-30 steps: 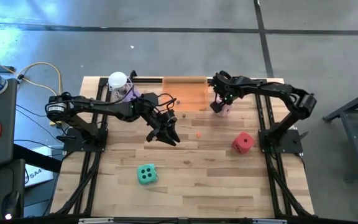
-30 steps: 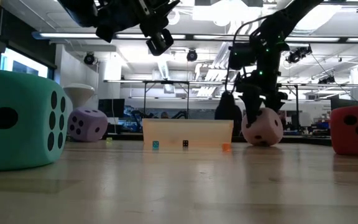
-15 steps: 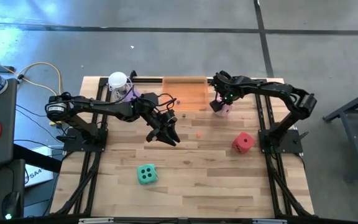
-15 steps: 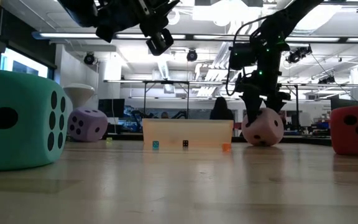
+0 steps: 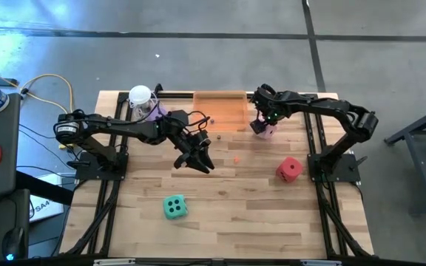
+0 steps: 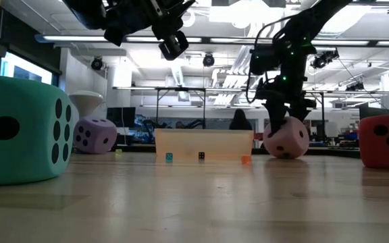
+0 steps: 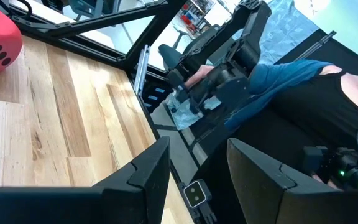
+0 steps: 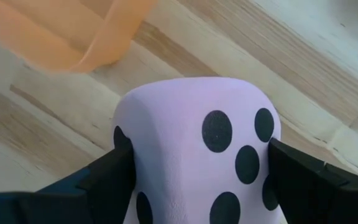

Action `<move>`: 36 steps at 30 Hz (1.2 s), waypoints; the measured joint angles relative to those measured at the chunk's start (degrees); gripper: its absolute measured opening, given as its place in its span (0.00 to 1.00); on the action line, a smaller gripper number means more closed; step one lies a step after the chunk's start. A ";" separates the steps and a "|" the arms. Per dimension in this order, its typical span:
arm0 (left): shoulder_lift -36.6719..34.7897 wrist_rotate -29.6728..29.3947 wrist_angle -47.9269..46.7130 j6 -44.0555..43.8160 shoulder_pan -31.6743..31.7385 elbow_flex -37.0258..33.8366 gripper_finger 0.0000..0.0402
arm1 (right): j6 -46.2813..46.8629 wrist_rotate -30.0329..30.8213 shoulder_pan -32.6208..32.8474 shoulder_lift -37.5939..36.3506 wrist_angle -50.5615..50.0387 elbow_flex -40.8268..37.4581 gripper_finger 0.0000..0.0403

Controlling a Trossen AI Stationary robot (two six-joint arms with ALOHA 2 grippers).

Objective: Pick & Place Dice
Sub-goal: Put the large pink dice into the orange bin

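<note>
The pink die (image 5: pixel 267 130) sits by the right end of the orange tray (image 5: pixel 220 111), and my right gripper (image 5: pixel 260 125) is shut on it from above. In the right wrist view the pink die (image 8: pixel 197 137) fills the gap between the two dark fingers. My left gripper (image 5: pixel 195 159) hangs open above mid-table, touching nothing; it also shows open in its wrist view (image 7: pixel 194 180). The red die (image 5: pixel 289 168) rests on the table's right part, the green-teal die (image 5: pixel 174 207) nearer the front, and the purple die (image 5: pixel 156 111) beside the cup. My right gripper pinches the pink die between its two fingers, one finger (image 8: pixel 107 177) on one side face (image 8: pixel 132 143) and the other finger (image 8: pixel 306 180) on the opposite side. The fingers come from above, pointing down. The die (image 6: pixel 286 138) sits slightly tilted; I cannot tell whether its underside touches the table.
A white round-topped clear cup (image 5: pixel 140 96) stands at the far left by the purple die. Tiny coloured cubes lie near the tray's front wall (image 6: pixel 204 145) and one orange bit (image 5: pixel 236 158) lies mid-table. People and equipment show in the room beyond the table.
</note>
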 joint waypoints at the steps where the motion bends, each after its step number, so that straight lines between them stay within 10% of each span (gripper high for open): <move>1: 0.00 0.00 0.00 -0.01 0.01 0.00 0.39 | -0.53 0.76 0.31 -0.93 -0.35 -0.15 0.75; 18: 0.00 -2.38 1.07 -0.10 0.02 0.00 0.39 | -0.54 0.19 7.20 -15.78 5.76 4.53 0.55; 36: 0.00 1.65 0.93 -1.25 -1.49 0.00 0.39 | -10.34 2.59 7.11 5.84 24.35 14.51 0.51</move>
